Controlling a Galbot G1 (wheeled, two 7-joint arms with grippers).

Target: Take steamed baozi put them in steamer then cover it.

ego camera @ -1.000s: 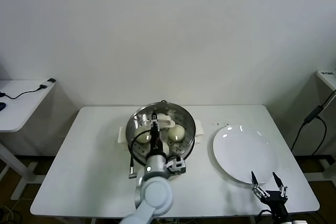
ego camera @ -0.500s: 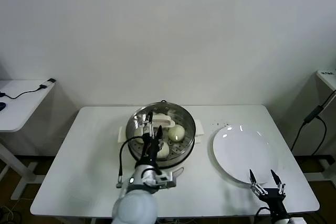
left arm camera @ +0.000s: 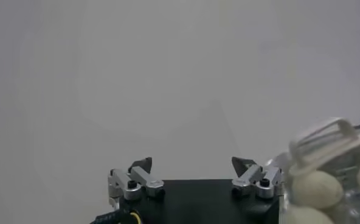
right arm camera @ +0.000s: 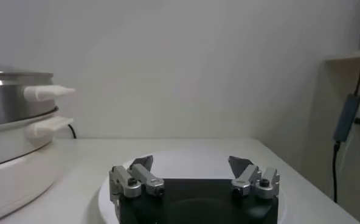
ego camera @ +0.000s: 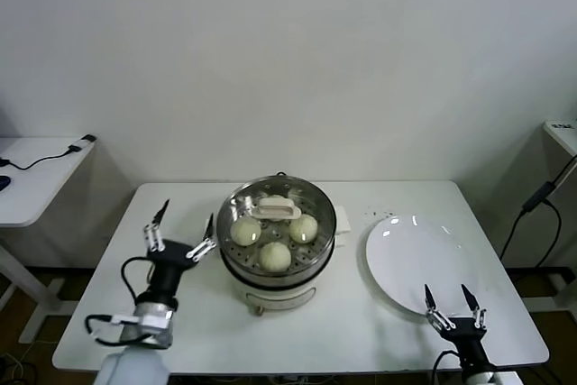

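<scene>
Head view: steamer (ego camera: pixel 236 270) full of baozi (ego camera: pixel 274 256)

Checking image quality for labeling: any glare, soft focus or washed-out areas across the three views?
Head view: even light, bright glints on the white plate and on the steamer rim, soft shadows only. Left wrist view: flat pale background, the baozi and lid handle at the frame's edge look soft, the left gripper sharper. Right wrist view: right gripper crisp, steamer side reflective.
</scene>
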